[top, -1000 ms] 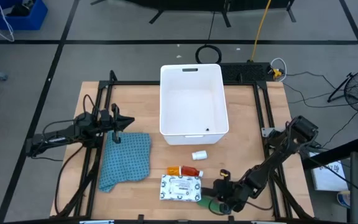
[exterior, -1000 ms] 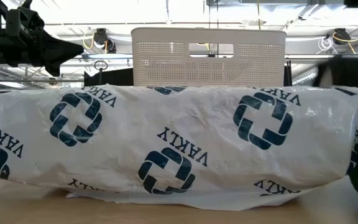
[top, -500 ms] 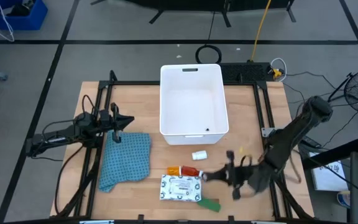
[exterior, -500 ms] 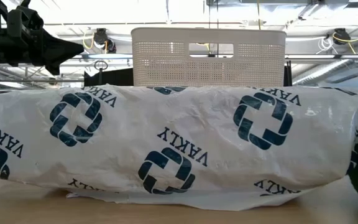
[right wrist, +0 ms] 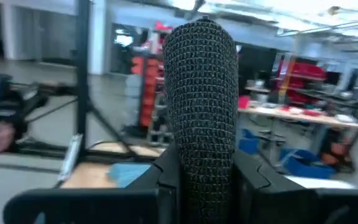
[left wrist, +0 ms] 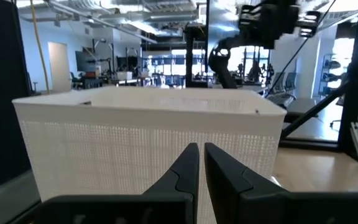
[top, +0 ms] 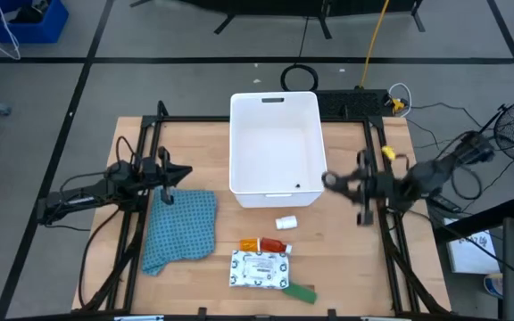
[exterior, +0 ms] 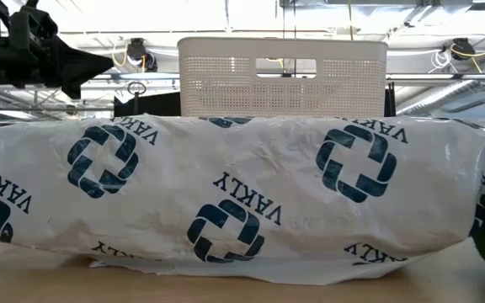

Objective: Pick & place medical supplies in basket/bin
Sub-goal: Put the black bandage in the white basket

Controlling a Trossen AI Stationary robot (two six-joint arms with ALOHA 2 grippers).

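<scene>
Pale wooden tabletop (top: 351, 267) is carrying everything, with a workshop floor lying beyond it, and at its far middle the white tub (top: 277, 96) is sitting with almost nothing in it (one small dark speck near its front wall, too small to identify). The black block (right wrist: 201, 93) is riding clamped between the fingers of the right gripper (top: 333, 182), which is now hovering just beside the tub's right wall, near its front corner. A second ago that gripper was reaching low at the near edge of the table, close to the green block (top: 300, 292); it has since been swinging up and across, so the pick looks done and the carry nearly finished. I judge that what is remaining for this item is a short move inward over the rim and a release. Other supplies are waiting on the wood in front of the tub: the small white cylinder (top: 286, 222), then the red-orange bottle (top: 273, 244) with the orange piece (top: 250, 244) touching its end, then the white printed packet (top: 260, 268) just nearer, with the green block lying at its corner. Off to the left the blue cloth (top: 181, 227) is lying flat, and the left gripper (left wrist: 201, 168) is idling above its far corner, fingers pressed nearly together around nothing, pointing toward the tub.
</scene>
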